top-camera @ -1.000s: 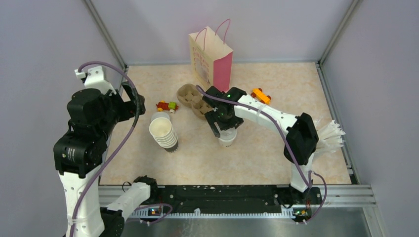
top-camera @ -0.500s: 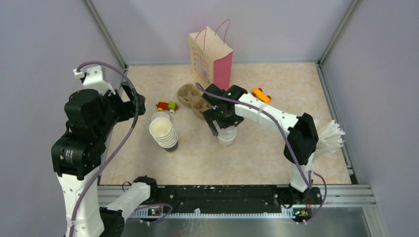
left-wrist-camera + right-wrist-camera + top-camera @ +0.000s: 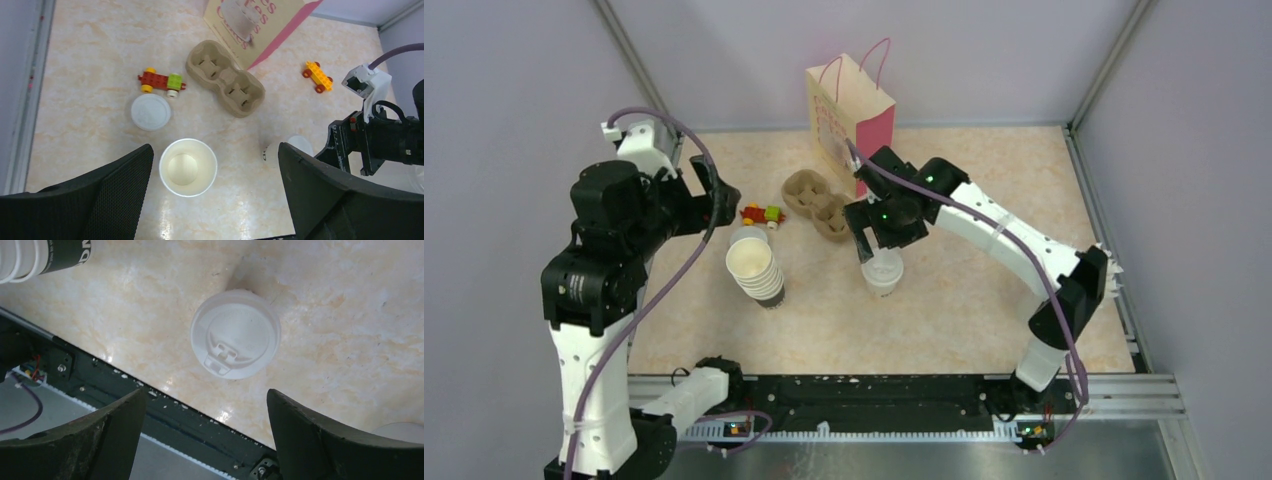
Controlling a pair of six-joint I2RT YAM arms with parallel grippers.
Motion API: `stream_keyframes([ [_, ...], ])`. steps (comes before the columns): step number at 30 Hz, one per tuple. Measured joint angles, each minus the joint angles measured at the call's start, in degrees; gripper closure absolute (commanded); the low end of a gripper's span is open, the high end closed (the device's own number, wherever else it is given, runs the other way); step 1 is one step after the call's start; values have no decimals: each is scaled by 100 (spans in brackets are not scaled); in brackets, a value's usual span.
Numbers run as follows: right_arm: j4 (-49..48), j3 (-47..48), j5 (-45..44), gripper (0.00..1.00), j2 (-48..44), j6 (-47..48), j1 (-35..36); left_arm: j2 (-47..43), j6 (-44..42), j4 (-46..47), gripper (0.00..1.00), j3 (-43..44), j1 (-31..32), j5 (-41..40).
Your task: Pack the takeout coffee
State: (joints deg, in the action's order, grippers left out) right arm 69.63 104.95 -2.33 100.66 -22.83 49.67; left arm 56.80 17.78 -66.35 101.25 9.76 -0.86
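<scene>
The takeout coffee (image 3: 883, 272), a small white paper cup with a round white lid, stands upright on the table right of centre. It also shows in the right wrist view (image 3: 235, 340) and, half hidden, in the left wrist view (image 3: 292, 148). My right gripper (image 3: 870, 243) hangs open just above and behind it without touching it; in its own view (image 3: 206, 395) the cup lies ahead of the fingers. My left gripper (image 3: 716, 200) is open and empty, high over the left side, looking down (image 3: 215, 165) on a stack of nested lidless cups (image 3: 188, 167).
A cream and pink paper bag (image 3: 852, 115) stands at the back. A cardboard cup carrier (image 3: 817, 202) lies in front of it. A loose white lid (image 3: 746, 235), a red toy car (image 3: 762, 213), an orange toy (image 3: 316, 76) and white sticks (image 3: 1110, 270) are around.
My right gripper has risen and drawn back from low around the coffee cup to above it, and its elbow has swung right. My left arm has moved slightly to the right.
</scene>
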Motion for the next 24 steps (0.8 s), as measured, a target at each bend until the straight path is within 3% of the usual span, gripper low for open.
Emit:
stream_keyframes([
  [12, -734, -1827, 968, 21, -1552, -122, -1051, 973, 424, 533, 16, -525, 83, 1904],
  [18, -1235, -2752, 1473, 18, -2194, -15, -1676, 1751, 680, 774, 16, -568, 1128, 1891],
  [24, -1827, -3161, 1738, 18, -2594, -28, -1947, 2061, 914, 1344, 22, -745, 1827, 1926],
])
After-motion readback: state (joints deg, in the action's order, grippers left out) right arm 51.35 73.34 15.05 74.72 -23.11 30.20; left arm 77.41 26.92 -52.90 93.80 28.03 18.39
